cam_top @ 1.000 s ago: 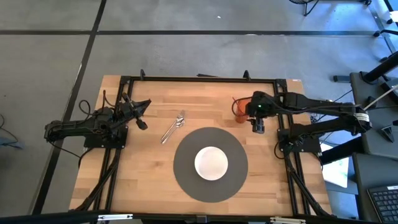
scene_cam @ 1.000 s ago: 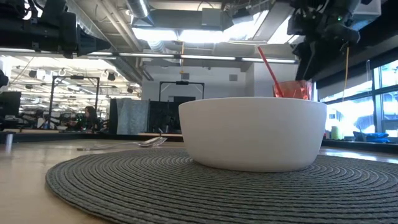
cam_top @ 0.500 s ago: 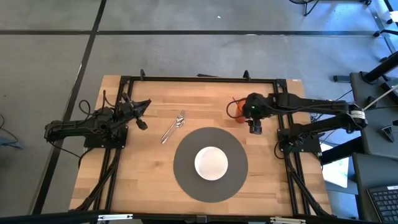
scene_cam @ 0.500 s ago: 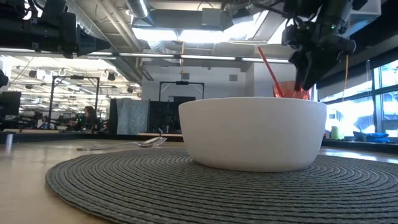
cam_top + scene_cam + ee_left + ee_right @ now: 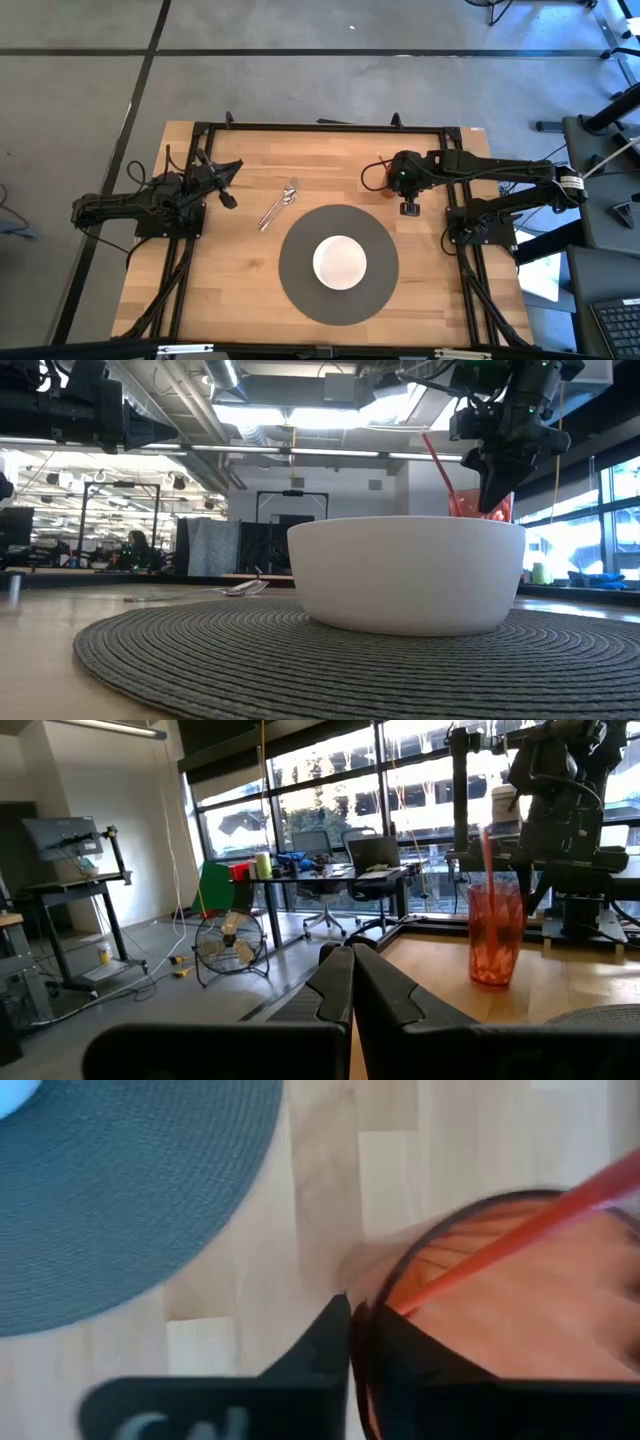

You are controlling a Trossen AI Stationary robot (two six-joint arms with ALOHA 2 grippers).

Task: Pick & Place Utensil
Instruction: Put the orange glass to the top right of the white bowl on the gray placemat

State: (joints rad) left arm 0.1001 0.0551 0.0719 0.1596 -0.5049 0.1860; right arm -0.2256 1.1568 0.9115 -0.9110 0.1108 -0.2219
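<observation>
A clear red cup [image 5: 381,181] with a red straw [image 5: 520,1230] stands upright on the wooden table at the far right; it also shows in the left wrist view [image 5: 495,935]. My right gripper [image 5: 352,1350] is above it, pointing down, shut on its rim. Metal utensils [image 5: 280,203] lie flat on the table to the left of the round grey placemat [image 5: 300,290], which carries a white bowl [image 5: 340,262]. My left gripper [image 5: 352,982] is shut and empty at the table's left [image 5: 226,184]. My right gripper holds the red cup by its rim [image 5: 372,1278], one finger outside the wall and one inside. The fingers come from above, pointing down. The cup stands upright with its base [image 5: 495,980] on the table.
The bowl on the placemat sits near of the cup and fills the middle of the low view [image 5: 405,575]. The black frame rails [image 5: 320,127] run along the table's far edge. Bare wood lies between the utensils and the cup.
My right gripper has gone down onto the red cup, so that its fingers now stand at the cup's rim. The cup has shifted slightly on the table. My left arm has kept still.
</observation>
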